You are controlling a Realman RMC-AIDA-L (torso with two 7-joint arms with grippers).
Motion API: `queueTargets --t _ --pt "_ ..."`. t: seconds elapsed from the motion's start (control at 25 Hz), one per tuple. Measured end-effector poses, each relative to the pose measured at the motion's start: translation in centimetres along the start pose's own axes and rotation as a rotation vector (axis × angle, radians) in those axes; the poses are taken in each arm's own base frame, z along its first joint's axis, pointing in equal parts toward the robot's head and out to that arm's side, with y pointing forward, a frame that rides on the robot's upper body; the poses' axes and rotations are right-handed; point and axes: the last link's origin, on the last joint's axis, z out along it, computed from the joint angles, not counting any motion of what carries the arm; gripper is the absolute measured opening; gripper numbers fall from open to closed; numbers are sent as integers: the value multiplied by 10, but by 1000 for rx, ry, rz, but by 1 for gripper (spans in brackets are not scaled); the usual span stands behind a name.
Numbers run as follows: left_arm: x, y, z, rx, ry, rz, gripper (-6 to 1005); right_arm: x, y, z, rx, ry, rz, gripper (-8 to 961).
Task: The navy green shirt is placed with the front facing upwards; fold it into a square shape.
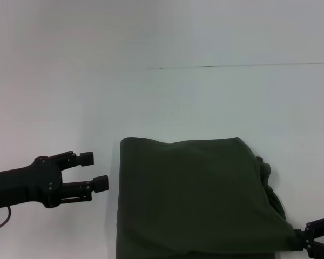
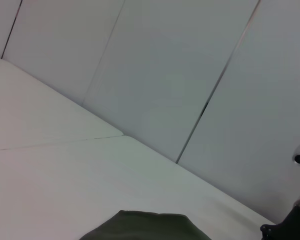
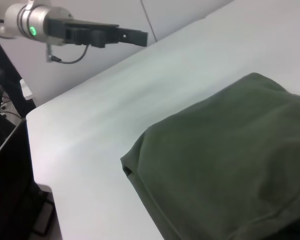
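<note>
A white table [image 1: 205, 102] fills the space, a thin seam running across its far part. Behind it stands a pale panelled wall [image 2: 190, 75] with dark joints. Past the tabletop's edge lies dim, dark clutter [image 3: 5, 115].

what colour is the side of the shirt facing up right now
Plain dark olive green, no print showing on the shirt; clearest in the head view.

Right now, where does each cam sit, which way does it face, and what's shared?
Head: above, facing forward and down at the navy green shirt on the table; left gripper open beside it, right gripper at its near corner.
Left wrist: low over the table, facing the wall; shirt edge only.
Right wrist: low at the shirt, facing the left gripper.
All three show the shirt.
</note>
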Motion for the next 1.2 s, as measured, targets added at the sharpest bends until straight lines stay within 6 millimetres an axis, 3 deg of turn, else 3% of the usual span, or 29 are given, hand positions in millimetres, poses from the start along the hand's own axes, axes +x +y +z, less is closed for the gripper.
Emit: queueTargets --t 0.24,0.4,0.52,0.6,0.68,0.92,1.08,1.2 --pt "1 0 0 1 6 2 876 0 -2 -8 15 4 47 114" --pt "3 0 -1 0 17 3 875 -4 -4 -29 60 -48 46 289" --pt "5 0 0 -5 29 3 875 -18 -6 -47 105 -173 11 414" --pt "5 0 0 -5 29 4 875 -22 -7 -46 110 -198 -3 496" --pt "5 0 1 -5 25 8 875 -30 -9 -37 112 -238 -44 577" --pt "6 -2 4 3 17 29 874 -46 -11 25 129 -333 -227 705" --pt "6 -3 5 8 16 41 874 -48 -15 62 125 -327 -302 824" --pt "4 -4 5 18 18 44 873 -46 -20 76 129 -266 -298 939"
